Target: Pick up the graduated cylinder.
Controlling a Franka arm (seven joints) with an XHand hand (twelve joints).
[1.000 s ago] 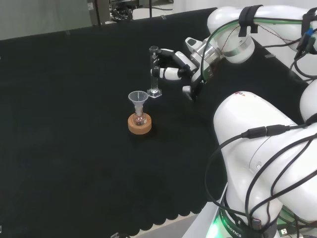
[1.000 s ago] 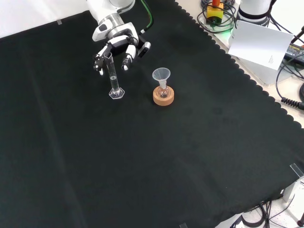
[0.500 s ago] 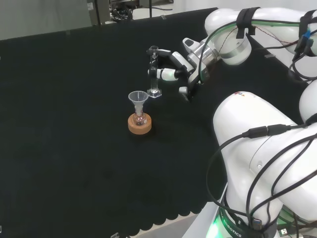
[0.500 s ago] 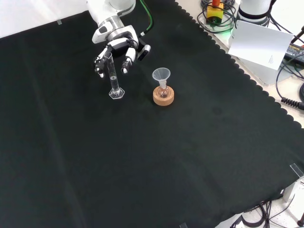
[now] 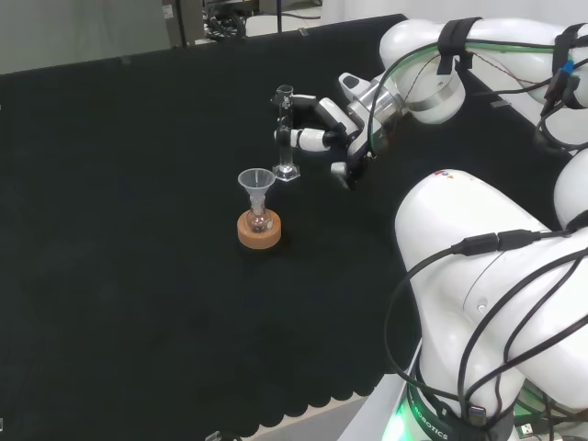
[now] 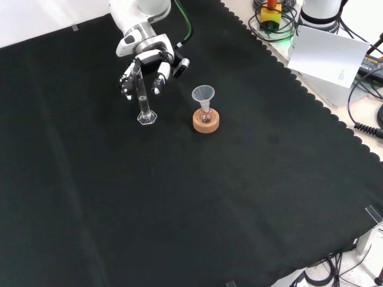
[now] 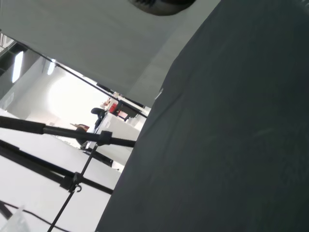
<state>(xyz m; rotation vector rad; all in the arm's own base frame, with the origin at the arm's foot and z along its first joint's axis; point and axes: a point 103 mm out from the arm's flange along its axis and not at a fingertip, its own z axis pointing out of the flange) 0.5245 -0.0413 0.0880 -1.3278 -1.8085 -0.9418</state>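
Observation:
The graduated cylinder (image 5: 286,138) is a thin clear tube on a hexagonal foot, and it stands upright on the black cloth (image 5: 138,230). In the front view the cylinder (image 6: 142,98) rises in front of the hand (image 6: 146,57). The hand (image 5: 354,115) reaches in from the head view's right. Its fingers are nearly straight and spread past the tube's upper half, one near the rim and one near the middle. I cannot tell whether they touch the glass. The cylinder's foot rests on the cloth.
A clear funnel (image 5: 256,184) sits in a small flask on a cork ring (image 5: 259,231), just in front of the cylinder in the head view and to its right in the front view (image 6: 206,121). The arm's white links (image 5: 487,266) stand at the head view's right.
The hand has crept a little toward the cylinder, so its fingers now reach farther past the tube. The cylinder and the funnel have not moved.

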